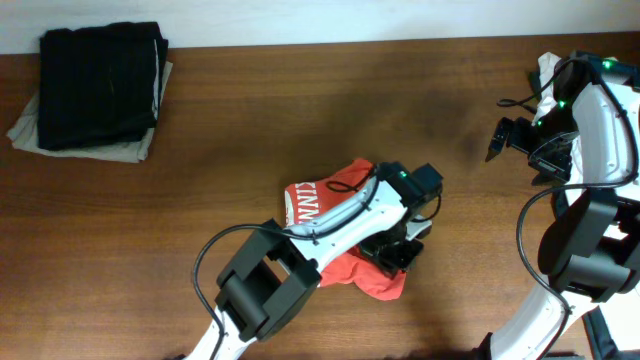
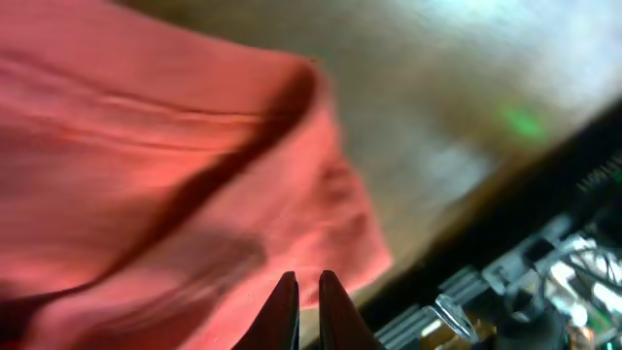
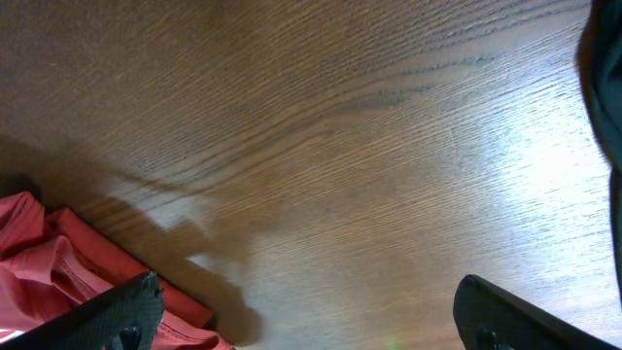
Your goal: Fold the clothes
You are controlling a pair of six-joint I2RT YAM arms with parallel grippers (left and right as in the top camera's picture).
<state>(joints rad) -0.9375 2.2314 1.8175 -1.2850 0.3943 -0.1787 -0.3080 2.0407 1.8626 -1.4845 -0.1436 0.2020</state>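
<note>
The clothes, a red-orange T-shirt (image 1: 345, 180) with white lettering showing at its left, lie bunched at the table's middle. My left gripper (image 1: 400, 250) is down on the shirt's right part. In the left wrist view, the left gripper (image 2: 308, 279) has its two dark fingers almost touching, pinched at the edge of the blurred red cloth (image 2: 175, 165). My right gripper (image 1: 497, 140) hovers at the far right, away from the shirt. In the right wrist view the right gripper (image 3: 306, 303) is wide open over bare wood, with a corner of the shirt (image 3: 39, 262) at lower left.
A folded black garment (image 1: 100, 70) lies on a beige cloth (image 1: 30, 128) at the back left corner. Something white (image 1: 548, 70) sits behind the right arm at the back right. Wooden tabletop (image 1: 300, 110) separates the shirt from the back edge.
</note>
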